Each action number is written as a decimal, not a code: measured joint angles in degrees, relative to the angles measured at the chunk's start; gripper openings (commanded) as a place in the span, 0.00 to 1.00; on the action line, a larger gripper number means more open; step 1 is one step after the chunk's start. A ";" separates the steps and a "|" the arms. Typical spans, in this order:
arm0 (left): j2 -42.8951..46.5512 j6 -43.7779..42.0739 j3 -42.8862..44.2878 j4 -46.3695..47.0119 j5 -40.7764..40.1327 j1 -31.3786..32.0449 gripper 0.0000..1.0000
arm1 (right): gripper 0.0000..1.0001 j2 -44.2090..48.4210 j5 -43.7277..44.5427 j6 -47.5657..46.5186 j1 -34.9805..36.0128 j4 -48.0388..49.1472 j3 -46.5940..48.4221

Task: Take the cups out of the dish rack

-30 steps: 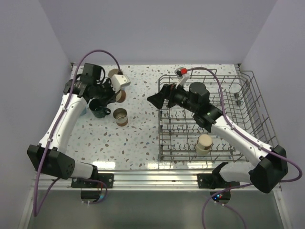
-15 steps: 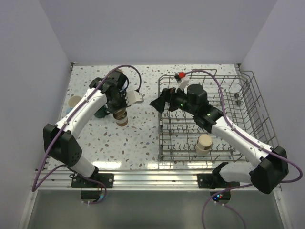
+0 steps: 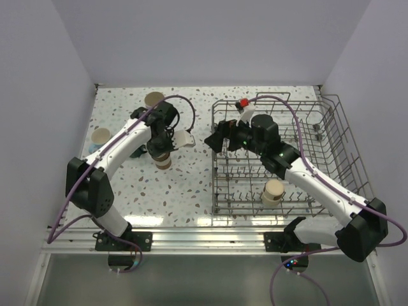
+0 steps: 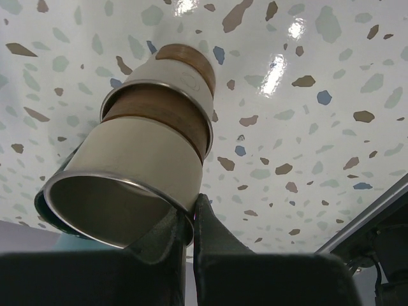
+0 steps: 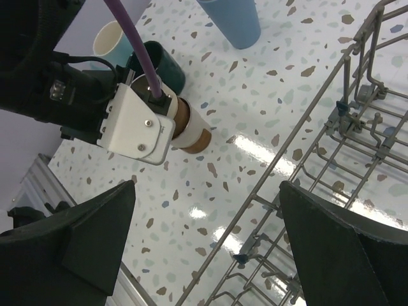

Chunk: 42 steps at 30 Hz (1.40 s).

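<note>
My left gripper (image 4: 190, 213) is shut on the metal rim of a short beige-and-brown cup (image 4: 143, 166). One finger is inside the cup and one outside. This cup sits nested in a matching cup (image 4: 185, 67) that stands on the speckled table; in the top view the stack (image 3: 163, 158) is left of the dish rack (image 3: 331, 137). One beige cup (image 3: 273, 191) stands in the rack's near part. My right gripper (image 5: 207, 185) is open and empty above the rack's left edge (image 5: 299, 137). A dark teal mug (image 5: 164, 64), a beige-lined cup (image 5: 111, 39) and a light blue tumbler (image 5: 229, 22) stand on the table.
Another cup (image 3: 153, 99) stands near the table's back edge, behind the left arm. The left wrist's white camera housing (image 5: 137, 124) and purple cable (image 5: 131, 35) hang over the stack. Walls close in the table on the left, back and right.
The left arm moved down, lowering its cup onto the lone cup on the table, where it now sits nested. The right gripper drifted slightly right, still open.
</note>
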<state>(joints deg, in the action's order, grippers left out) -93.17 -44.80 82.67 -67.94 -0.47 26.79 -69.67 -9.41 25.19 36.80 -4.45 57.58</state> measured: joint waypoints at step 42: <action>16.33 14.86 -6.29 18.80 9.68 2.23 0.72 | 0.98 16.50 33.27 15.52 -3.78 -60.76 -4.26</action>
<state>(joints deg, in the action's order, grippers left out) -76.84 -29.93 76.38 -49.15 9.21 29.02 -53.17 23.86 40.71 33.01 -65.21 53.32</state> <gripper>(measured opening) 0.717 0.983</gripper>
